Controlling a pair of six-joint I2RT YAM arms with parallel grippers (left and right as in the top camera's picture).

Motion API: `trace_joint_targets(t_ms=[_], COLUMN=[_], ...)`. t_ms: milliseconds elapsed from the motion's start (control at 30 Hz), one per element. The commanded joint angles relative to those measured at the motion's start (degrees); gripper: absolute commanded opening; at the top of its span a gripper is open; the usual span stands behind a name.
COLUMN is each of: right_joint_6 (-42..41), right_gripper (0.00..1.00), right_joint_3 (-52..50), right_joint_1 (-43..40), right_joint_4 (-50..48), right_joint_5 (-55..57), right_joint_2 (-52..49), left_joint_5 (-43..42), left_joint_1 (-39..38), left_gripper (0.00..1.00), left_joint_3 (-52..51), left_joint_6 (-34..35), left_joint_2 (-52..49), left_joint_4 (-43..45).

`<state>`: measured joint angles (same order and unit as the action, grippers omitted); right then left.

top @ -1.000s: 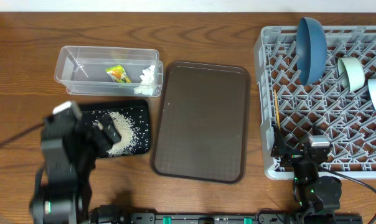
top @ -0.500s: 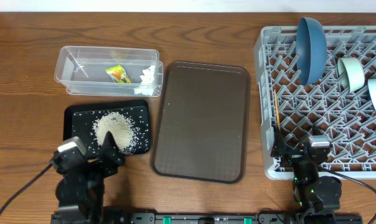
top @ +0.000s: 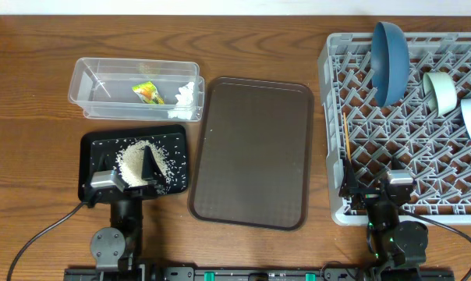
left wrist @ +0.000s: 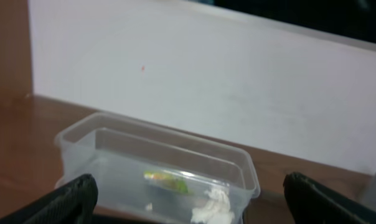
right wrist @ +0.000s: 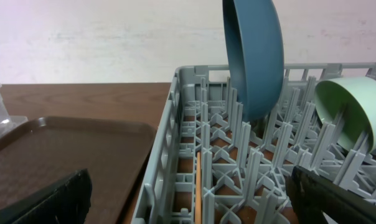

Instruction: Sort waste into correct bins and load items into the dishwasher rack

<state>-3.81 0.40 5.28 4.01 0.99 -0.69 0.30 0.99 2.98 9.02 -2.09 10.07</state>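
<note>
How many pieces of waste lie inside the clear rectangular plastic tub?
2: a yellow-orange snack wrapper in the middle of the tub, crumpled white tissue at its right end. None seems hidden.

Wooden table (top: 33, 47): clear tub (top: 134, 62) back left, black tray (top: 86, 156) just in front, brown tray (top: 255, 152) centre, grey rack (top: 391, 133) right.

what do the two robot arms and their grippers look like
Both arms are black with rounded joints. The left gripper and right gripper each have black wedge-shaped fingers and a small grey block. A black cable trails from each arm; green lights glow on the right one.
</note>
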Motion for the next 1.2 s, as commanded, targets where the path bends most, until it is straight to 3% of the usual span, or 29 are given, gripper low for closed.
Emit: trace_joint_targets(t_ms=[0,133,300,1167], right_joint_6=[0.7,0.7,0.7,0.7], right_gripper=[0.99,0.99,0.99,0.99], right_joint_3=[-0.11,-0.11,-0.11,-0.11], right_joint_1=[0.04,0.04,0.04,0.04], right_joint_4=[0.24,0.24,0.24,0.24], right_joint_5=[-0.37,-0.37,-0.37,-0.37], right_joint_2=[0.37,0.37,0.37,0.37], left_joint_5=[-1.11,-1.14,-1.07,-1.11], left_joint_1=[-0.2,-0.17,-0.17,-0.17], left_gripper=[0.98,0.98,0.98,0.98], left_joint_3=[-2.75,-2.75,-2.75,-2.75], left_joint_6=[-4.76,-6.69,-5.46,-5.35], left_joint_2=[0.55,0.96,1.97,1.86], left_joint_4=[2.23,-1.75,-14.47,-14.12])
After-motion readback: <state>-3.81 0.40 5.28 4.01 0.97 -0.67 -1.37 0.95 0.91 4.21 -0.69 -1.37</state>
